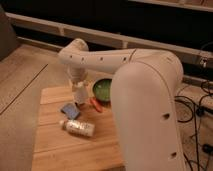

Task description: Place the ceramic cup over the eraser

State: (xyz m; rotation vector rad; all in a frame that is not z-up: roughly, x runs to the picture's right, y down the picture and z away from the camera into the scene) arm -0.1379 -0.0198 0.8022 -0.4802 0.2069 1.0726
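My gripper (79, 86) hangs at the end of my arm (100, 59) over the far part of the wooden table (50, 145), pointing straight down, and it is closed around the ceramic cup (80, 95), which shows as a small white tapered shape just below the wrist, held upright or nearly so. I cannot tell whether the cup's rim is already touching the wood or hovering just above it. The eraser I cannot pick out anywhere; my guess is that it sits under or right behind the cup, hidden by it, but that stays a guess. Just beside the cup, on the side towards the bowl, lies a small orange-red stick (96, 104), and beyond that the green bowl (102, 89) rests close to the far edge of the table. On the other side, a little nearer the camera, the flat blue pad (70, 110) lies on the wood, and nearer still a bottle (77, 127) lies on its side. As for progress, I judge the pick-up finished and the carry nearly so: the cup is in my grasp and low over the board. What remains is to settle it down over the eraser, let go and lift clear.
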